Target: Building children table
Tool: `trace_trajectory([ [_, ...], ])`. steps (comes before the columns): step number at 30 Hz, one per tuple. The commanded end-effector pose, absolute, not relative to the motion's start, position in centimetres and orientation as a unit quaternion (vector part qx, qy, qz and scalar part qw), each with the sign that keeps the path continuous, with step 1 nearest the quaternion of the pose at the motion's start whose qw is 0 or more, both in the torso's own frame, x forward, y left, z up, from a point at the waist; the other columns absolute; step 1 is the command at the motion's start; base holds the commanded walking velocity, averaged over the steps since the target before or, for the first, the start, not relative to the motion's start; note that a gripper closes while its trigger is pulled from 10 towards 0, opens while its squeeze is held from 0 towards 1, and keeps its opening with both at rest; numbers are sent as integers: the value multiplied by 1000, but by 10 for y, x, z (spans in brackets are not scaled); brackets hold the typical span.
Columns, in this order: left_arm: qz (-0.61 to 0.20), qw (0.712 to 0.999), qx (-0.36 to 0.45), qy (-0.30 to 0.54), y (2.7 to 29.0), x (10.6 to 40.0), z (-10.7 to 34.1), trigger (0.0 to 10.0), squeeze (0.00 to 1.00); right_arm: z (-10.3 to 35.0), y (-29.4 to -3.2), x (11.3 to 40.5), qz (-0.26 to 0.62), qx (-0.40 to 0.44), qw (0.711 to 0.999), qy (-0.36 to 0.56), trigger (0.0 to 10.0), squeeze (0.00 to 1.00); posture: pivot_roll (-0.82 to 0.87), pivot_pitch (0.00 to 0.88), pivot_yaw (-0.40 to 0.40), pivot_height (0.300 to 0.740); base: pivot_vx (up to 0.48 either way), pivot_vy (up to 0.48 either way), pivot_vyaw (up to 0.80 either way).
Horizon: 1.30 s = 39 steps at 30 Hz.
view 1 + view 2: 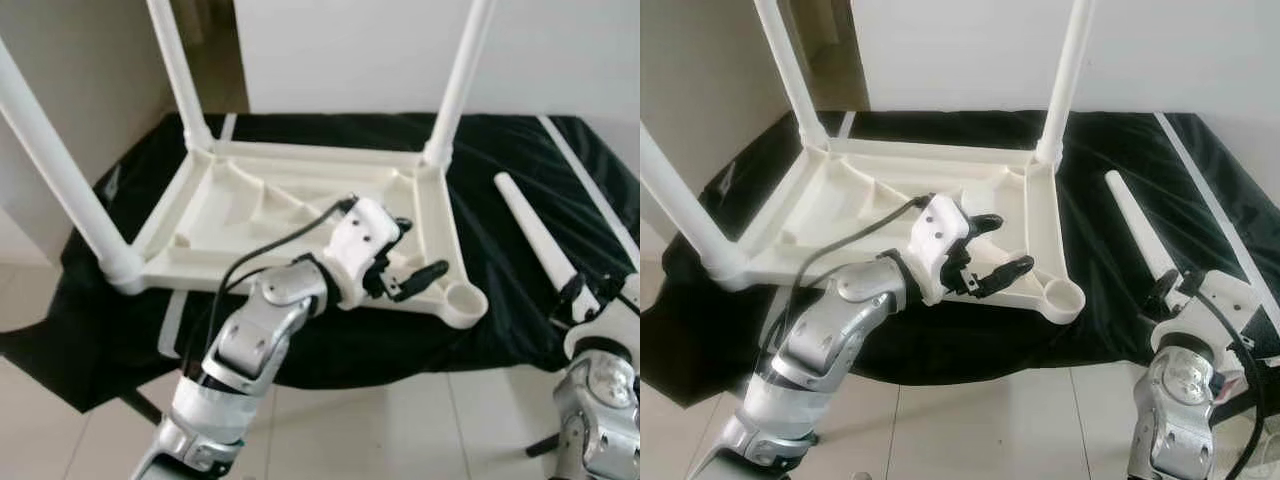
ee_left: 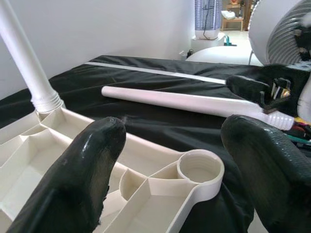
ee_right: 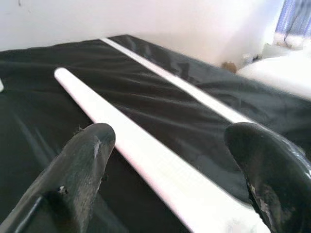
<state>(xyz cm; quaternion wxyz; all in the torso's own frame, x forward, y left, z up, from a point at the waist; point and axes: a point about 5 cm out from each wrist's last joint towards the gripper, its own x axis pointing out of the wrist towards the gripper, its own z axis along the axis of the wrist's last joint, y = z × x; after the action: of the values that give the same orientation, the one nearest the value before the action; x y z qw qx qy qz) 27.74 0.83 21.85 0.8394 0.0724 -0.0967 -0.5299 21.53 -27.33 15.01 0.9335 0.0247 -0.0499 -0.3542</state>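
Left eye view: I see the upside-down white plastic children's table top [image 1: 300,205] lying on a black cloth [image 1: 520,300] that covers the counter. Three long white plastic legs [image 1: 455,85] stand up from its corners. The near right corner has an empty round threaded socket [image 1: 463,297]. My left gripper [image 1: 412,262] is over the near right part of the table top, just beside this socket, with its fingers apart and nothing between them. A loose white plastic leg [image 1: 535,240] lies on the cloth to the right of the table top.

Right eye view: my right gripper [image 1: 1172,285] is at the near end of the loose leg.

Left wrist view: both black fingers [image 2: 82,174] are spread, and the socket is between them, lower down.

Right wrist view: the fingers [image 3: 77,170] are apart on either side of the loose leg; I cannot tell if they touch it.
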Motion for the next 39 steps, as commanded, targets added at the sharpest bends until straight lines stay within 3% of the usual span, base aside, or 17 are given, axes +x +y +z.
trace_trajectory([
  [1,-528,842,69,-91,8,277,218,10000,0,142,-280,207,-362,46,930,-52,10000,0,-86,76,8,740,0,0,0],
  [15,-529,841,68,-91,7,277,219,10000,0,137,-282,223,-324,104,939,-47,10000,0,-77,74,7,740,0,0,0],
  [39,-525,844,66,-89,8,276,219,10000,0,141,-283,255,-276,128,952,-21,10000,0,-66,78,4,740,0,0,0],
])
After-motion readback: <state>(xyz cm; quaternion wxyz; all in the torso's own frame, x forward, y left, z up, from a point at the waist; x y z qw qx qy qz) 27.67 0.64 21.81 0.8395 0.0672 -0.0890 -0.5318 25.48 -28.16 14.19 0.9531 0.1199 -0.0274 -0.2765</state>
